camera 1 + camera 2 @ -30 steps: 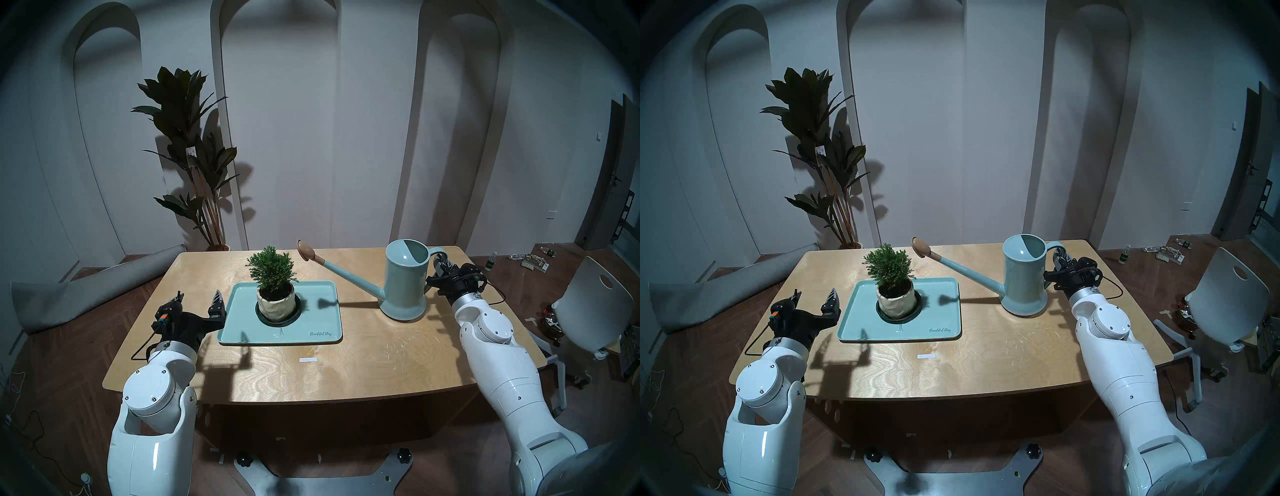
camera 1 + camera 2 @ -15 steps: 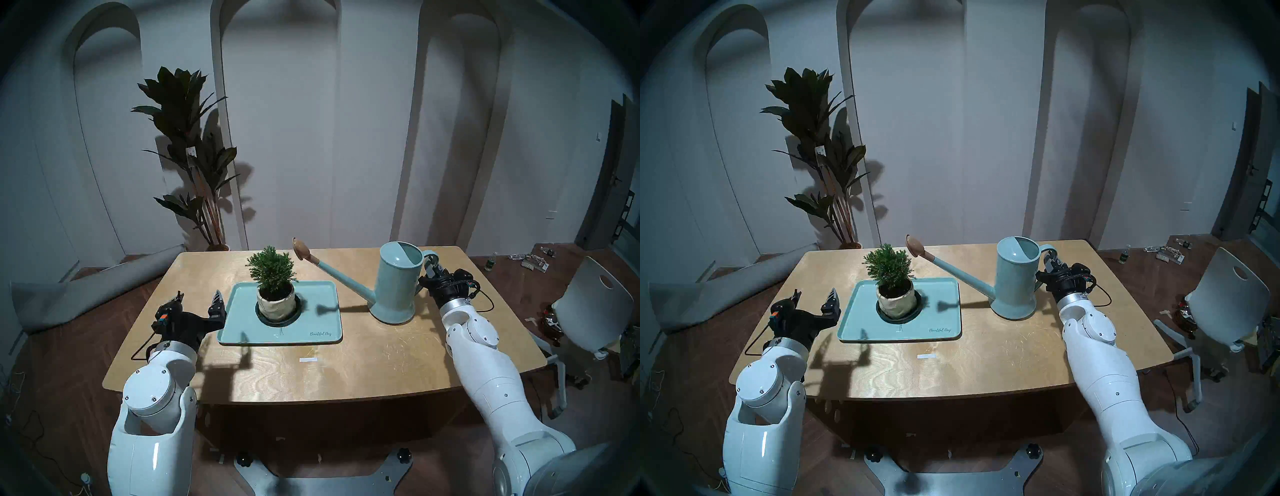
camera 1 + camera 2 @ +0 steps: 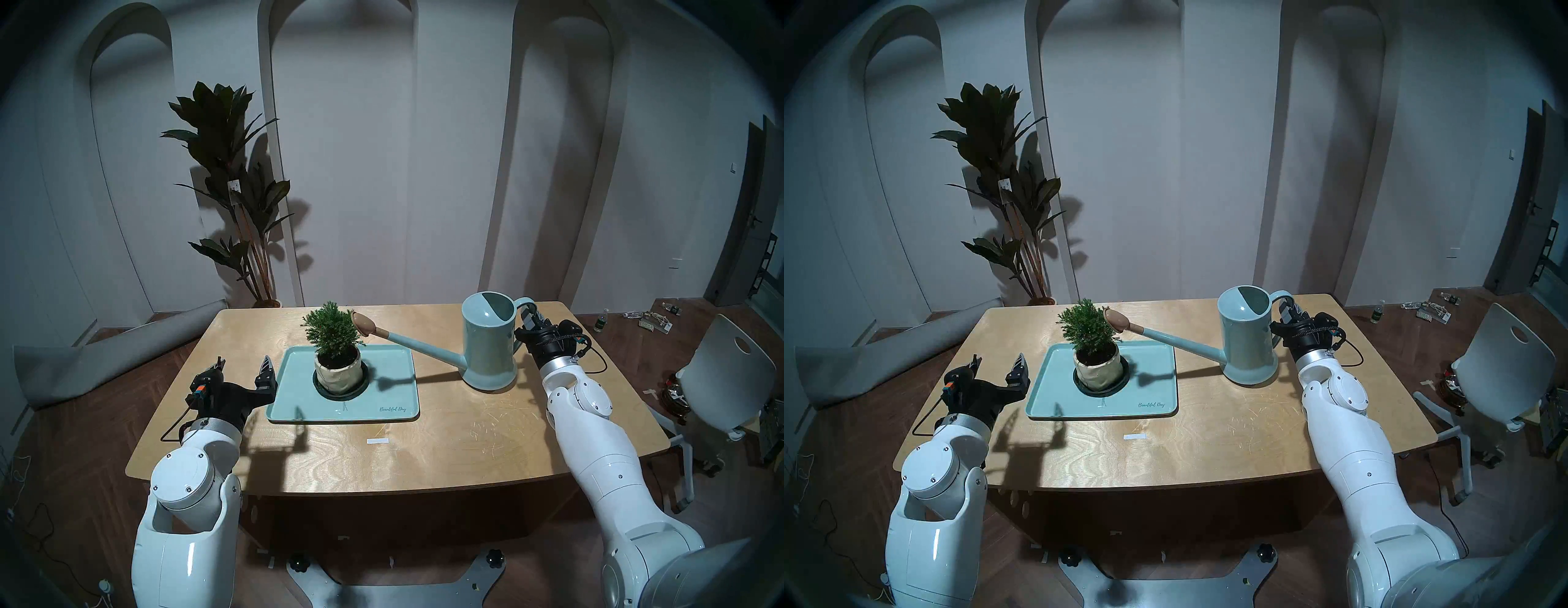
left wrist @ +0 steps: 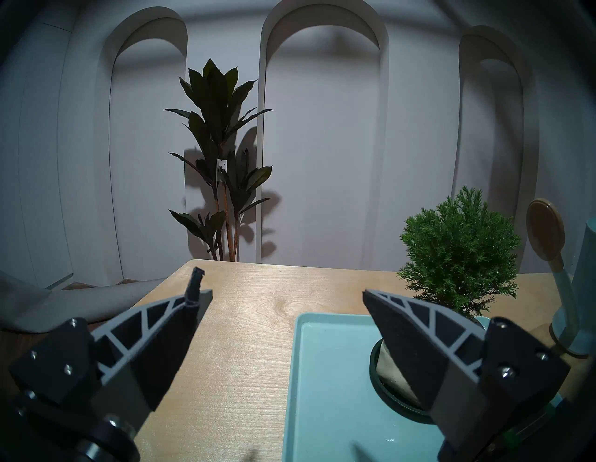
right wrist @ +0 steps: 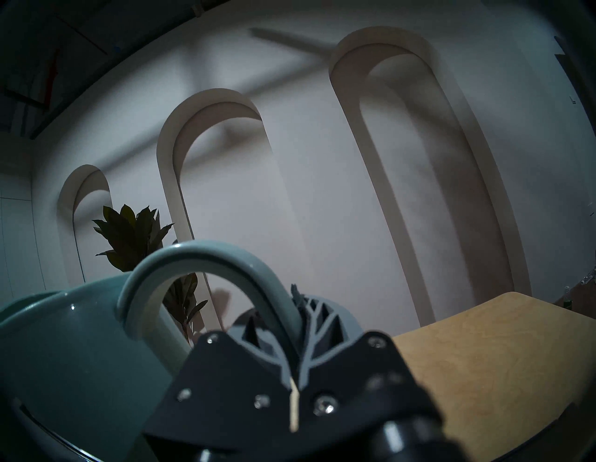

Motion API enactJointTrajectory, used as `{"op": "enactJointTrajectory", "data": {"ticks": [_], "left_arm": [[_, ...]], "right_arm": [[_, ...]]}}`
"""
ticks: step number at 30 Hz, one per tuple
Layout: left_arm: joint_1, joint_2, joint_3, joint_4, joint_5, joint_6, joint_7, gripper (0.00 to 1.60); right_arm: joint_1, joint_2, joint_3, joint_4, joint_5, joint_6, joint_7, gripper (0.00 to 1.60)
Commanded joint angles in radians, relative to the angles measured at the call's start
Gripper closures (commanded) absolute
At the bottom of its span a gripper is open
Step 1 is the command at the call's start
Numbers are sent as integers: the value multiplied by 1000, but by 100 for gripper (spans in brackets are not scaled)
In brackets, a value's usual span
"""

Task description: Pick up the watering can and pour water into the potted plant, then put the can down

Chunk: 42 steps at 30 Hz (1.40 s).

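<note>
The pale teal watering can [image 3: 488, 339] is over the right part of the table, tilted to the left. Its spout [image 3: 420, 349] slopes up toward the tan rose head [image 3: 365, 323], which sits against the upper right of the potted plant [image 3: 334, 335]. My right gripper [image 3: 530, 320] is shut on the can's loop handle [image 5: 206, 258]. I cannot tell whether the can's base touches the table. The shrub stands in a cream pot [image 3: 338, 374] on a teal tray [image 3: 382, 407]. My left gripper [image 3: 244, 368] is open and empty, left of the tray, as the left wrist view [image 4: 283, 290] also shows.
A tall broad-leaved floor plant [image 3: 229, 170] stands behind the table's far left. A rolled grey mat [image 3: 106, 352] lies on the floor at the left. A white chair [image 3: 729, 373] stands at the right. A white tape strip [image 3: 377, 441] lies on the wooden table [image 3: 466, 450].
My right gripper carried the can to the left, then tipped it. The rose head dropped from above the shrub's right side down against its foliage. The left arm has not moved.
</note>
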Motion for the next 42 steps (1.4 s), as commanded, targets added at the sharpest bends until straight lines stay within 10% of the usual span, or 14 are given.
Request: {"op": "enactJointTrajectory", "data": {"ticks": [1, 15, 42], "left_arm": [[-5, 0, -2, -19, -2, -5, 1, 0], [-6, 0, -2, -18, -1, -5, 1, 0], [-7, 1, -2, -16, -1, -5, 0, 0]], "right_arm": [[68, -24, 25, -49, 52, -40, 40, 160], [102, -88, 58, -35, 150, -48, 115, 160], [215, 7, 115, -138, 112, -35, 116, 160]]}}
